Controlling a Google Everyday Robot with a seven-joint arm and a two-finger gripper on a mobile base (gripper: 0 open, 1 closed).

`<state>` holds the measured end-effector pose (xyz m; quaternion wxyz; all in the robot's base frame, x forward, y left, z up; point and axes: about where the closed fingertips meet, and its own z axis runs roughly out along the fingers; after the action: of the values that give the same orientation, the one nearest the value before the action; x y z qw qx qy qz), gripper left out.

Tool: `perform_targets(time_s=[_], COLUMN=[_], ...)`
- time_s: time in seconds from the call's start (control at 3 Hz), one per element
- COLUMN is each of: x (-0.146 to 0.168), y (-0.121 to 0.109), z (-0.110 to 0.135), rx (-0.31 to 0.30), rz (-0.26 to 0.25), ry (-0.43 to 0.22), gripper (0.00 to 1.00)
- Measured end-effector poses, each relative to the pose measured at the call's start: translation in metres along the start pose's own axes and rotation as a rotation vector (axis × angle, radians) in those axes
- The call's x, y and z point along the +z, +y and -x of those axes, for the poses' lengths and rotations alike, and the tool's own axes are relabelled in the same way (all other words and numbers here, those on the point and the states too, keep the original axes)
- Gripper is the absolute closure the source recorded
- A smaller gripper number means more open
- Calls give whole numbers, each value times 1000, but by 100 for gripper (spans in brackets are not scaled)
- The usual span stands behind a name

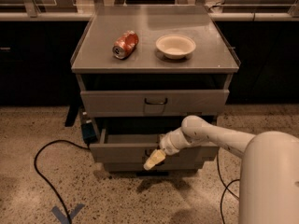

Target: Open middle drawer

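Note:
The middle drawer (117,152) is a grey metal drawer in the cabinet, below the top drawer (117,102). It stands pulled out toward me, with its shallow tray showing behind the flat front. My gripper (153,160) is at the centre of that front, with its cream fingers open at the small dark handle, which they mostly hide. My white arm (205,133) reaches in from the right.
A crushed red can (125,45) and a white bowl (175,45) sit on the cabinet top. A black cable (42,171) loops on the speckled floor at left, near a blue tape mark (67,213). My white base (271,181) fills the lower right.

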<state>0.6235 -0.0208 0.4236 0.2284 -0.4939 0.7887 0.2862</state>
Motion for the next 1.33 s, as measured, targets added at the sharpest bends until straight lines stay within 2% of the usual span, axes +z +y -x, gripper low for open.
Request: perform_targets(time_s=[0.33,0.67,1.0,1.33], x=[1,-1,-13,-19], y=[47,56,81,148], z=[-12,-17,-21,-31], rx=[10,16,27,71], rz=[34,40,45,116], ry=[27,35,20,0], gripper=[0,0,0,0])
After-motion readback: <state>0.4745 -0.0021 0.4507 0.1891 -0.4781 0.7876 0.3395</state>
